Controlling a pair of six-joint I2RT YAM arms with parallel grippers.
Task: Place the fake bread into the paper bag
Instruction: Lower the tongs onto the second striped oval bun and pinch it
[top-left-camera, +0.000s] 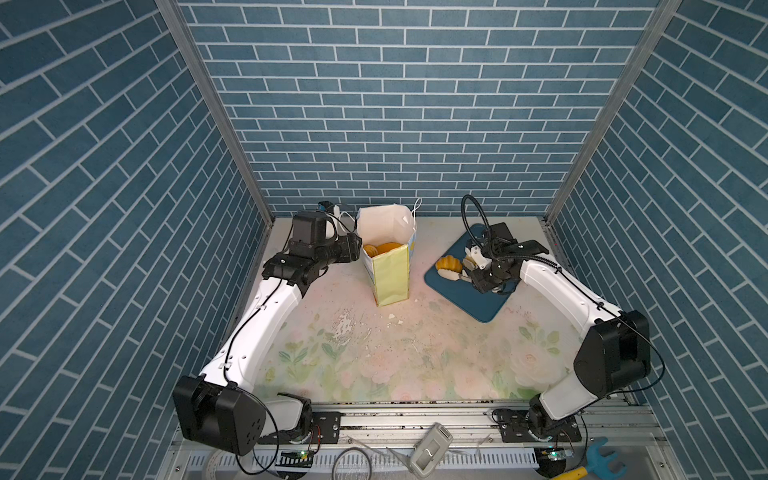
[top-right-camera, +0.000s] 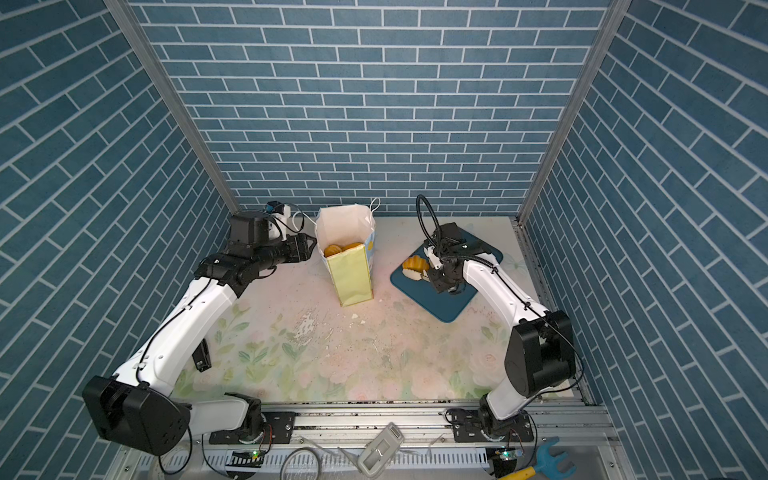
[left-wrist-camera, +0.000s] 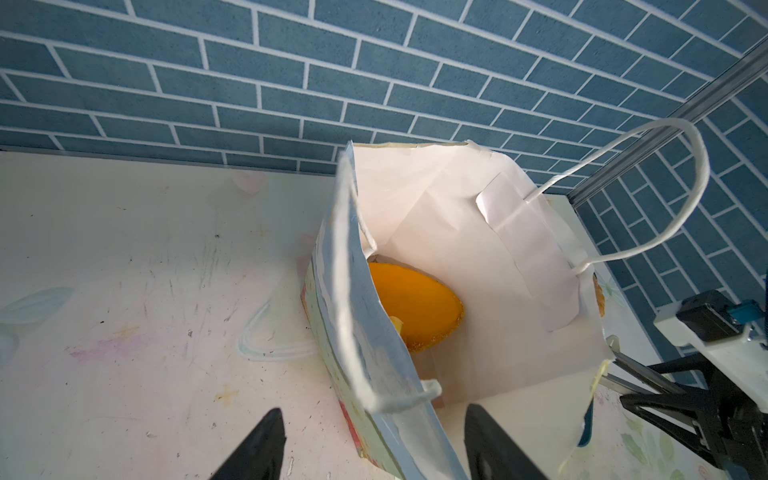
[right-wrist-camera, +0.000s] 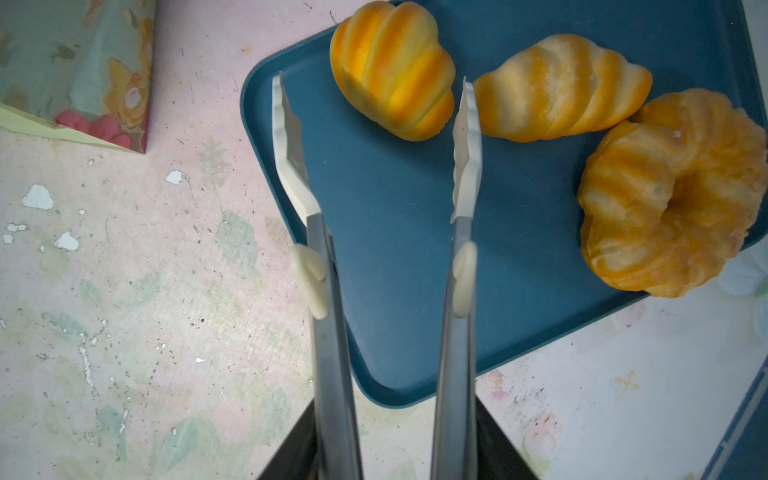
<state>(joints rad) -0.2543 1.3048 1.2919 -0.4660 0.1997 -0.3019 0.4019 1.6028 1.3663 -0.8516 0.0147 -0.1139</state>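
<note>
The paper bag (top-left-camera: 388, 270) (top-right-camera: 351, 274) stands open at the table's back middle, with fake bread (top-left-camera: 384, 248) (left-wrist-camera: 415, 307) inside it. My left gripper (top-left-camera: 353, 247) (left-wrist-camera: 374, 409) is open at the bag's left rim, with the bag's side wall (left-wrist-camera: 353, 291) between its fingers, apart from both. My right gripper (top-left-camera: 476, 277) (right-wrist-camera: 392, 415) is shut on metal tongs (right-wrist-camera: 461, 291). The tongs' white tips are spread over the blue tray (right-wrist-camera: 395, 249) (top-left-camera: 469, 299) and hold nothing. A ridged roll (right-wrist-camera: 392, 70), a twisted roll (right-wrist-camera: 561, 87) and a ring bread (right-wrist-camera: 673, 191) lie on the tray.
Blue brick walls close in the back and both sides. Paint flakes and white crumbs (top-left-camera: 345, 328) dot the floral tabletop. A small white and blue device (top-left-camera: 330, 210) is mounted on the left arm's wrist. A grey handset (top-left-camera: 430, 451) and a blue-yellow toy tool (top-left-camera: 598, 461) lie by the front rail.
</note>
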